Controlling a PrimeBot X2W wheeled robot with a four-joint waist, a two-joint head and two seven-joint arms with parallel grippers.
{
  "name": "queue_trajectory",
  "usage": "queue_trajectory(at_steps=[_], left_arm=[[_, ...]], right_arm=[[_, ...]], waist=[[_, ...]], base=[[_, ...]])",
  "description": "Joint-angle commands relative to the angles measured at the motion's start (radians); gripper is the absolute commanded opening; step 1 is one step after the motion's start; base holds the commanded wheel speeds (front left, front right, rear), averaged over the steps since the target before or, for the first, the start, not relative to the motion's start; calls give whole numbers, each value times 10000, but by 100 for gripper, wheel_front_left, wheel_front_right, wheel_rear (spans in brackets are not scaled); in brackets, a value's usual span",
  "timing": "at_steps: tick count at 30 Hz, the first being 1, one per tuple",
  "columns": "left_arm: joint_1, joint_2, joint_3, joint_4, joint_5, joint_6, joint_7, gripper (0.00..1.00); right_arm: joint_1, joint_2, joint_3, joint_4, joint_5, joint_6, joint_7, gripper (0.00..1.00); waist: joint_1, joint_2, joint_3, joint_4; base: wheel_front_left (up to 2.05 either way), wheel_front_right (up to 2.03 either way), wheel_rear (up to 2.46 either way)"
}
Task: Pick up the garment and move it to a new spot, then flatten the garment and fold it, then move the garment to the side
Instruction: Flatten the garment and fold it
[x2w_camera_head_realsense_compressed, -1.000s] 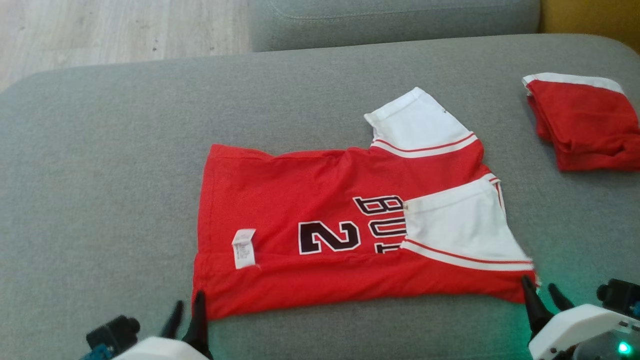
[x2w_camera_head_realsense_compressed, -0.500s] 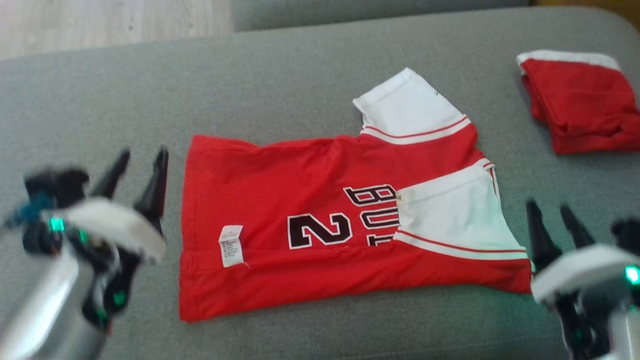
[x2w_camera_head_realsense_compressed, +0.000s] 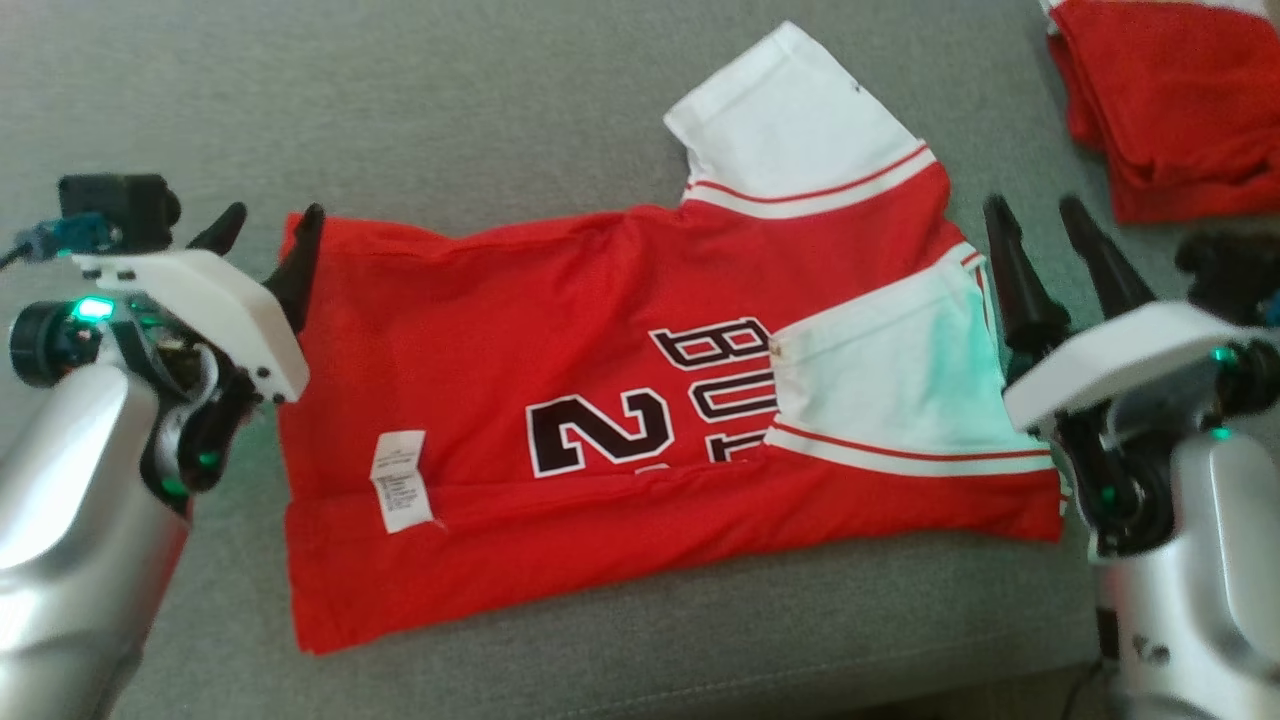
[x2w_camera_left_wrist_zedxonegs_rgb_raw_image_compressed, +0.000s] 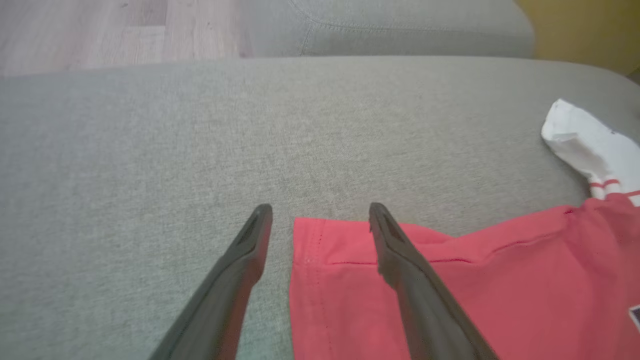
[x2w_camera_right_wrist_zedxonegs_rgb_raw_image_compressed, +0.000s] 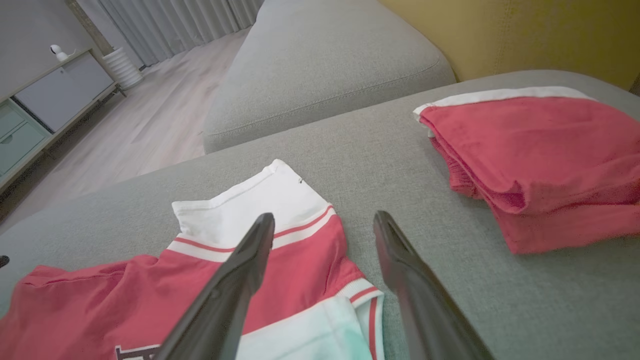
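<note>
Garment (x2w_camera_head_realsense_compressed: 560, 330) lies flat on the sofa (x2w_camera_head_realsense_compressed: 450, 90), a gripper straddling each end with jaws apart: the left gripper (x2w_camera_head_realsense_compressed: 275, 212) at the far hem corner, the right gripper (x2w_camera_head_realsense_compressed: 1032, 202) at the shoulder edge, probably set to pinch the far side for the next fold. It is red with black lettering (x2w_camera_head_realsense_compressed: 600, 432), its near edge turned over, one white sleeve (x2w_camera_head_realsense_compressed: 880, 390) folded across the chest, the other poking out at the far side; a label (x2w_camera_head_realsense_compressed: 400, 480) shows near the hem.

Home liv. rm: grey sofa (x2w_camera_right_wrist_zedxonegs_rgb_raw_image_compressed: 320, 65), wood floor (x2w_camera_right_wrist_zedxonegs_rgb_raw_image_compressed: 165, 110), curtains (x2w_camera_right_wrist_zedxonegs_rgb_raw_image_compressed: 200, 17), low cabinet (x2w_camera_right_wrist_zedxonegs_rgb_raw_image_compressed: 60, 90) w/ drawers.
</note>
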Motion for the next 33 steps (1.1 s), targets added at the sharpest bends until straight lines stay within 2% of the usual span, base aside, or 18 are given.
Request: queue_trajectory(at_steps=[1, 6, 14, 15, 16, 17, 18, 19, 27, 33], left_arm=[[-605, 353, 376, -144, 60, 35, 72, 100], [-932, 346, 177, 566, 0, 114, 831, 100], [-893, 484, -71, 657, -222, 11, 1725, 100], [-875, 503, -103, 666, -224, 29, 1807, 91], [-854, 519, -126, 681, -246, 39, 1902, 70], [-832, 536, -144, 683, -271, 46, 1984, 44], [-811, 564, -165, 663, -283, 44, 2051, 25], [-757, 607, -198, 553, -299, 52, 2134, 0], [-596, 561, 320, -467, -270, 170, 699, 0], [-435, 275, 394, -1207, -231, 347, 99, 0]], right_arm=[[-340, -157, 277, -300, -33, 65, -80, 100], [-915, -301, 579, -41, 61, 65, -204, 100], [-1410, -451, 775, 276, 185, 65, -415, 100], [-1457, -454, 799, 308, 194, 65, -436, 100], [-1506, -455, 827, 336, 203, 65, -454, 100], [-1555, -454, 860, 359, 210, 65, -468, 100], [-1596, -452, 898, 370, 218, 65, -481, 100], [-1665, -466, 940, 395, 230, 65, -495, 100], [-2625, -703, 1061, 912, -29, 65, -339, 100], [-4223, -947, 1255, 2511, -622, 65, 264, 100]], waist=[[-3, 0, 256, -202], [-3, 0, 505, -347], [-3, 0, 591, -400], [-3, 0, 603, -405], [-3, 0, 615, -411], [-3, 0, 628, -417], [-3, 0, 640, -423], [-3, 0, 658, -408], [-3, 0, 644, 24], [-3, 0, 814, 729]], base=[[0, 0, 0], [0, 0, 0], [0, 0, 0], [0, 0, 0], [0, 0, 0], [0, 0, 0], [0, 0, 0], [0, 0, 0], [0, 0, 0], [0, 0, 0]])
